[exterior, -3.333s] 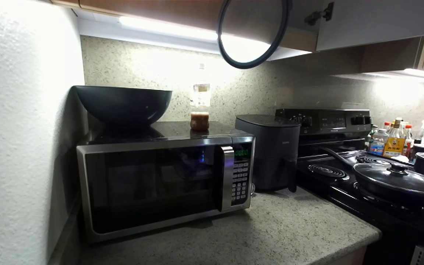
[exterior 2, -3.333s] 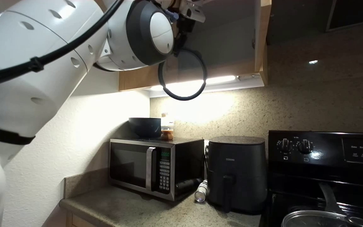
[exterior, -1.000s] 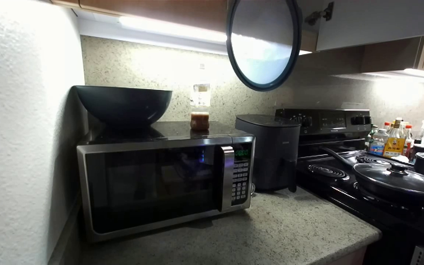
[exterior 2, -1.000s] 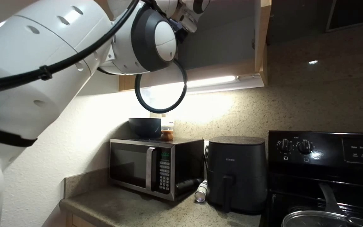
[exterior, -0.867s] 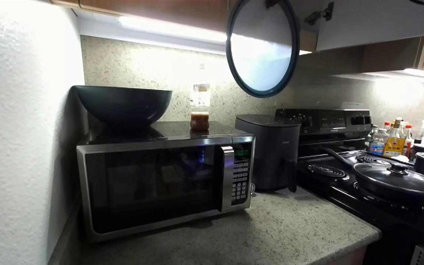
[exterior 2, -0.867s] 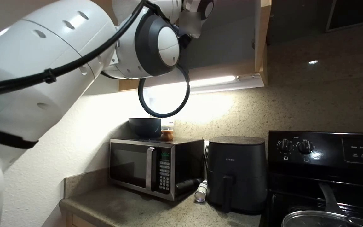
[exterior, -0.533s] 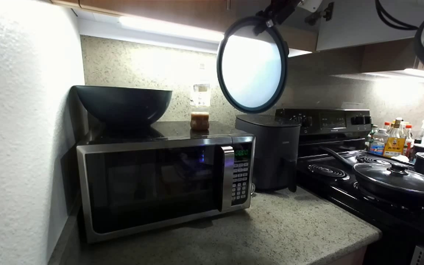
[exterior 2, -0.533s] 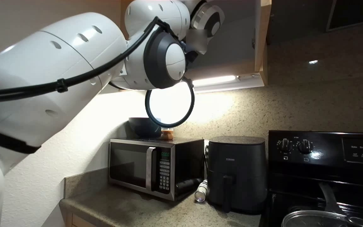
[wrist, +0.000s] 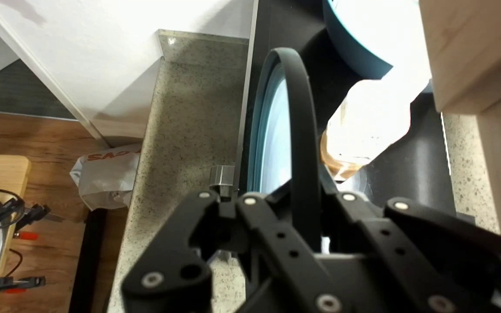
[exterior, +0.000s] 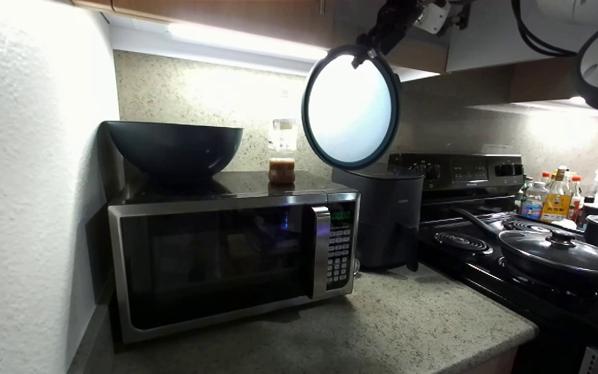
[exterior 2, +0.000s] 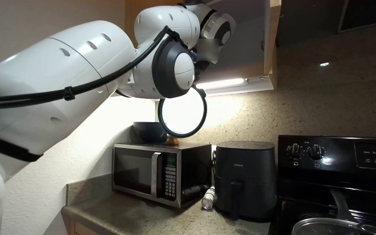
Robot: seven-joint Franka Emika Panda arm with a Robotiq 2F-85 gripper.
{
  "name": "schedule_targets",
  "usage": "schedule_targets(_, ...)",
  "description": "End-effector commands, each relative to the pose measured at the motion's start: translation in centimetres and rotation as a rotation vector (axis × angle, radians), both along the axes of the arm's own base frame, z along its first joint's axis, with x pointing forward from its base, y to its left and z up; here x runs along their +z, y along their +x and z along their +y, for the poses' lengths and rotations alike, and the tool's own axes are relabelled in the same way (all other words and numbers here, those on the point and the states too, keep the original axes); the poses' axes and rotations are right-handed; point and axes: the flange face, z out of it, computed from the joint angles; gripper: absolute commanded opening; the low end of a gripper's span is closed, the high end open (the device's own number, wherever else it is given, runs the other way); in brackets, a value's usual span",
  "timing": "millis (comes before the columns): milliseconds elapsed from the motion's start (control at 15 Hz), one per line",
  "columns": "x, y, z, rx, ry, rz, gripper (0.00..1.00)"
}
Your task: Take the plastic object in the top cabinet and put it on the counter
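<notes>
Plate point(exterior: 350, 111), clamped by the tool point(exterior: 365, 56), hangs nearly upright well above the counter point(exterior: 408, 311).

Plastic plate point(exterior: 350, 111): round, pale, darker rim; held in mid-air, near upright, higher than the surface point(exterior: 408, 317).
Top cabinet point(exterior: 226, 10): wood-toned; door point(exterior: 486, 39) open; light strip point(exterior: 247, 40) lit underneath.
Surface: speckled grey-beige.

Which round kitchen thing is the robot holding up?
The flat, dark-rimmed plastic plate: the hand grips it by its edge. The deep dark bowl rests on the microwave, and the lidded frying pan sits on the stove.
</notes>
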Motion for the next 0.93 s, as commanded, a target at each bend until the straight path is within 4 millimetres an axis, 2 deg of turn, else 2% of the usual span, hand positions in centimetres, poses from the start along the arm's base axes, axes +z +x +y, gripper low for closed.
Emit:
schedule_targets(0, -1.3, 0.4, -0.7, -0.05, -0.131, 0.028, 0.04)
schedule_targets(267, -2.4, 1.3, -1.8, -0.106, -0.256, 0.01, 0.04)
schedule_targets(467, -2.2, 1.7, -2.3, -0.141, -0.381, -0.039, 0.04)
schedule_targets(667, -2.3, 2.7, -2.8, -0.196, -0.436, -0.083, 0.03)
schedule_targets(867, -1.6, 2.6, -2.8, -0.242, -0.522, -0.101, 0.04)
